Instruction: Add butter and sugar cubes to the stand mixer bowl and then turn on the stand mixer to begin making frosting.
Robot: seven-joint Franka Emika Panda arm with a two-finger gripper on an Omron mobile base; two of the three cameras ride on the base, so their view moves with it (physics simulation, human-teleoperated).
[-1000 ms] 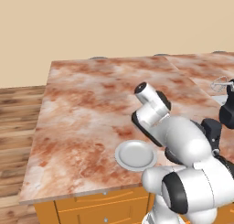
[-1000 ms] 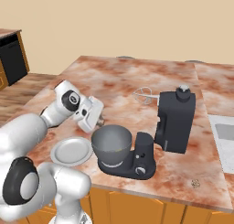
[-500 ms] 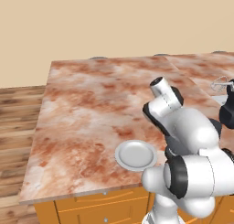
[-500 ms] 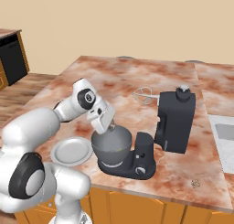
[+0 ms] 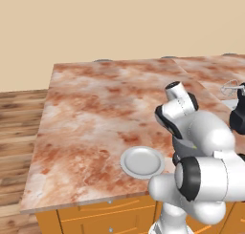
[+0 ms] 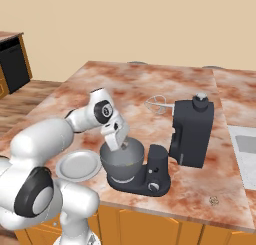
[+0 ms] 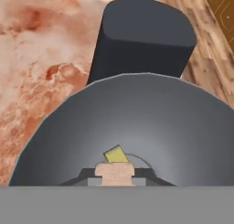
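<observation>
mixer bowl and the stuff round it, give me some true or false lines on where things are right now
1. The pincer is over the mixer bowl. True.
2. The mixer bowl sits on the black mixer's base. True.
3. The mixer's head is lowered with the whisk inside the bowl. False: the head is tilted back and the whisk sticks out over the counter.
4. The plate carries a stack of sugar cubes. False: the plate is bare.
5. A small yellow piece shows just past the fingertips, against the inside of the bowl. True.
6. The plate is on the far side of the mixer from the arm. False: it lies beside the bowl, near the counter's front edge.
</observation>
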